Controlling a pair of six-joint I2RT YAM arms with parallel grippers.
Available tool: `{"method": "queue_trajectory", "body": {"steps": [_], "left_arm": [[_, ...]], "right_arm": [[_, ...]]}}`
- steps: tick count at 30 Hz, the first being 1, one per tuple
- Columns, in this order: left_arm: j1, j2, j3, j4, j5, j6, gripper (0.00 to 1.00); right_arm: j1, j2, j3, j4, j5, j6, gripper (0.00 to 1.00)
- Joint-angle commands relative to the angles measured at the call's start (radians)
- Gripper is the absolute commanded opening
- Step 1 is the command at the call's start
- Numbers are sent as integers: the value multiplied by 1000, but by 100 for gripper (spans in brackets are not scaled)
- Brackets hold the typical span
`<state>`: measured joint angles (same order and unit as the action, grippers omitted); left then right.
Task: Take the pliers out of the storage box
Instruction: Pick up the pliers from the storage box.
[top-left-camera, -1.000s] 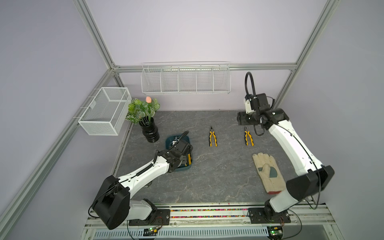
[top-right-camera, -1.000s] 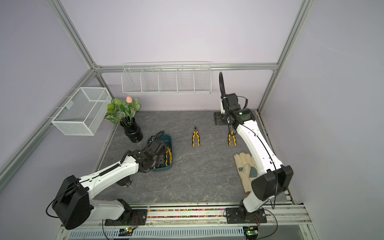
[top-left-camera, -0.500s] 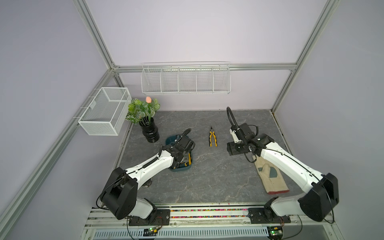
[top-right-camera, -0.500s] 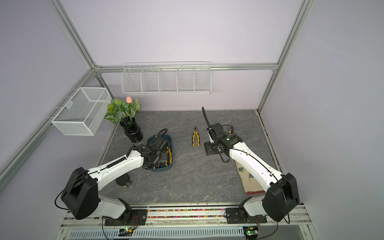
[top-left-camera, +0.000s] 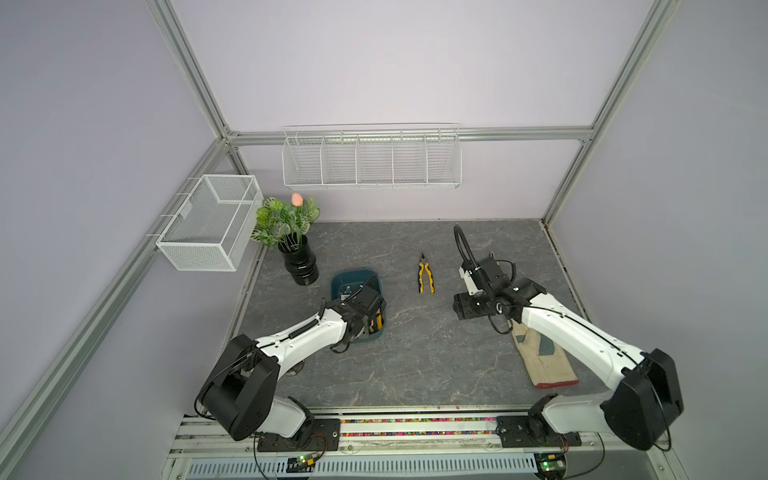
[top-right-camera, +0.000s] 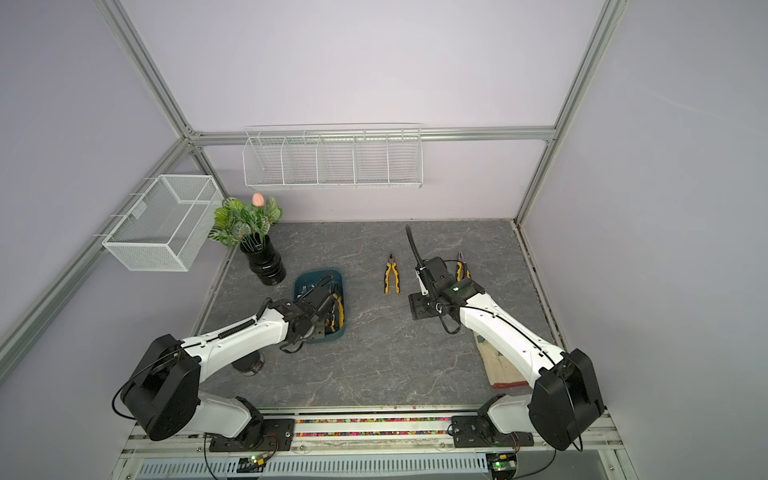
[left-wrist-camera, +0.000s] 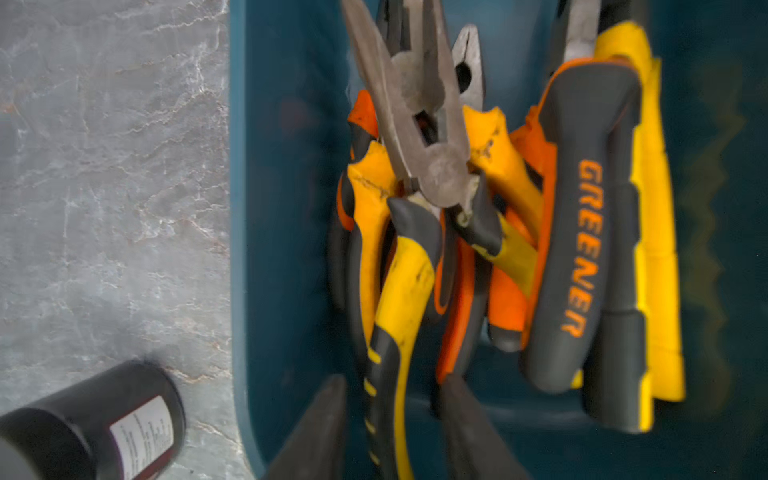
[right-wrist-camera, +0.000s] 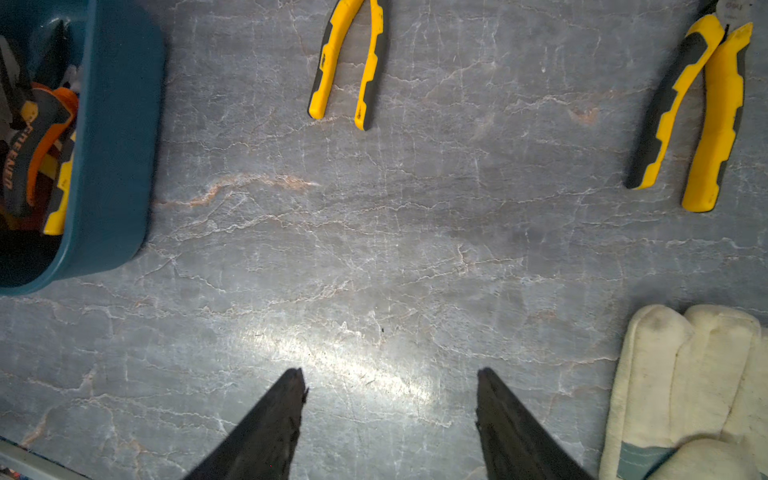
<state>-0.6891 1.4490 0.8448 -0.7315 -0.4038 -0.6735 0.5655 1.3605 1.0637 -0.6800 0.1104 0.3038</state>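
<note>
Between my left jaws I am seeing pliers (left-wrist-camera: 399, 291) with dull scuffed metal and matt rubbery grips in the smooth plastic storage box (left-wrist-camera: 266, 208); ahead of my right jaws the stone-look tabletop (right-wrist-camera: 374, 249) is gleaming, the cloth glove (right-wrist-camera: 685, 374) looking coarse

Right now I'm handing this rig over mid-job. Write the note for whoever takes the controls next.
The left gripper is open, down in the storage box, its jaws either side of one yellow-black handle of the top long-nosed pliers; no grip yet.
The right gripper is open and empty above the table.
Done: one pair of pliers and another pair lie out on the table.
Left: the heap of pliers in the box, several, count unclear.
</note>
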Motion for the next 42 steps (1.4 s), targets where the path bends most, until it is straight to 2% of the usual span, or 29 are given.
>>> {"method": "queue_trajectory", "body": {"steps": [1,5,9,20,24,26,27,30,33,35,39,42], "left_arm": [[5,-18,-13,18,-14,-30,29],[5,-18,-17,17,-20,-25,21],[5,-49,-28,18,-17,-20,0],[5,-275,86,-117,-43,39,0],[5,-339,87,-121,-45,70,0],[5,-365,80,-111,-9,82,0],[5,-384,66,-80,50,117,0],[3,-450,-13,82,245,219,0],[3,-470,-37,124,285,189,0],[3,-463,-42,149,332,190,0],[-3,-436,-83,270,481,182,0],[-59,-411,-87,315,447,170,0]], "right_arm": [[7,-14,-29,22,-7,9,68],[6,-14,-51,37,-11,18,67],[8,-16,-68,46,-14,28,67],[37,11,-61,55,3,44,67],[57,30,-52,64,3,52,67],[65,36,-45,70,-8,55,67],[68,38,-41,78,-26,56,67],[74,15,-46,152,-175,46,66],[75,-19,-50,256,-381,53,67],[75,-37,-45,300,-458,73,67],[85,-12,52,212,-474,107,67],[109,36,147,111,-427,123,66]]}}
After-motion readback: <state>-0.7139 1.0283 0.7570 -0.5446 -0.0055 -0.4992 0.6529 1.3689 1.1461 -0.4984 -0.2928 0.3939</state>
